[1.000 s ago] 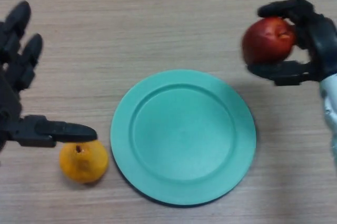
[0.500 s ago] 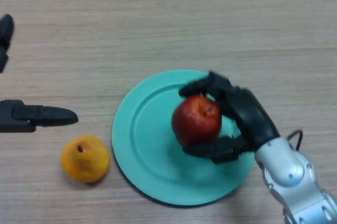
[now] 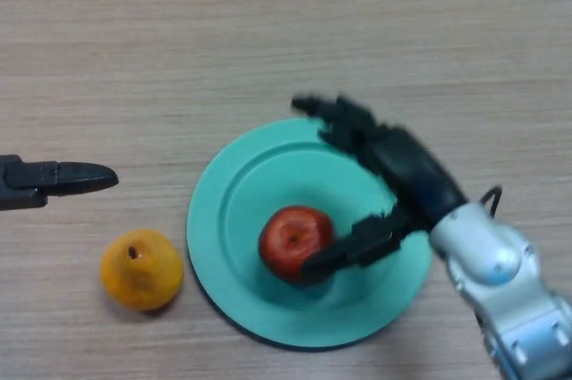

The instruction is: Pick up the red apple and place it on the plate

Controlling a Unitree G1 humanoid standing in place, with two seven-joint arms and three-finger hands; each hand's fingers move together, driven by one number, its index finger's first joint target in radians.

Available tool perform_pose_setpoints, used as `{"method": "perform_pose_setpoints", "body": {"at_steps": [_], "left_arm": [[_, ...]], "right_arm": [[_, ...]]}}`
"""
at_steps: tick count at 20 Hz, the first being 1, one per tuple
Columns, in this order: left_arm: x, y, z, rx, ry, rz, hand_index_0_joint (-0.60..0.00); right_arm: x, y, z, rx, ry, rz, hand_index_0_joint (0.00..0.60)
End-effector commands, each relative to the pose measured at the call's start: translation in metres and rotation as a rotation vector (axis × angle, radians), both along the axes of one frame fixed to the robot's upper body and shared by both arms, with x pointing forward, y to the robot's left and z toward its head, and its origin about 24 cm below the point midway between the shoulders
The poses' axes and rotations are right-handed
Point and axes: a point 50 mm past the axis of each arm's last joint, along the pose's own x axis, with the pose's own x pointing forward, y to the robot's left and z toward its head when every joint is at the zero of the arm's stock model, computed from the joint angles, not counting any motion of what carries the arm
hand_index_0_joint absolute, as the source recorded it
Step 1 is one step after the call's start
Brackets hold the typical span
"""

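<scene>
The apple sits on the plate, a little left of and below its middle, so the placing looks done or nearly so. The right hand is spread wide over the plate: its fingers reach up past the far rim, well clear of the fruit, while the thumb lies low beside the apple's right side, touching it or just off it; I cannot tell which. That spread reads as a release, with the apple resting on the plate rather than held. The apple is deep red, round and glossy, with a small dimple on top. The left hand shows only at the left edge, lying flat and straight over the tabletop, idle. A yellow pear rests on the tabletop just left of the plate, clear of it.
</scene>
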Motion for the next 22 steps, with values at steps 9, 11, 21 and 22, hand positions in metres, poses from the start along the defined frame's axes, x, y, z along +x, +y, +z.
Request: {"method": "perform_pose_setpoints", "body": {"at_steps": [9, 11, 21, 22], "left_arm": [[-0.006, 0.0, 0.028, 0.103, -0.169, -0.049, 0.0], [-0.003, 0.001, 0.028, 0.097, -0.194, -0.049, 0.0], [0.012, -0.009, 0.028, 0.071, -0.099, -0.17, 0.0], [0.012, -0.009, 0.029, 0.074, -0.093, -0.172, 0.0]], "right_arm": [[-0.022, -0.091, 0.077, 0.373, -0.19, -0.129, 0.0], [-0.03, -0.103, 0.067, 0.388, -0.151, -0.156, 0.0], [-0.032, -0.112, 0.087, 0.467, -0.277, -0.201, 0.0], [-0.03, -0.112, 0.084, 0.466, -0.279, -0.209, 0.0]]}}
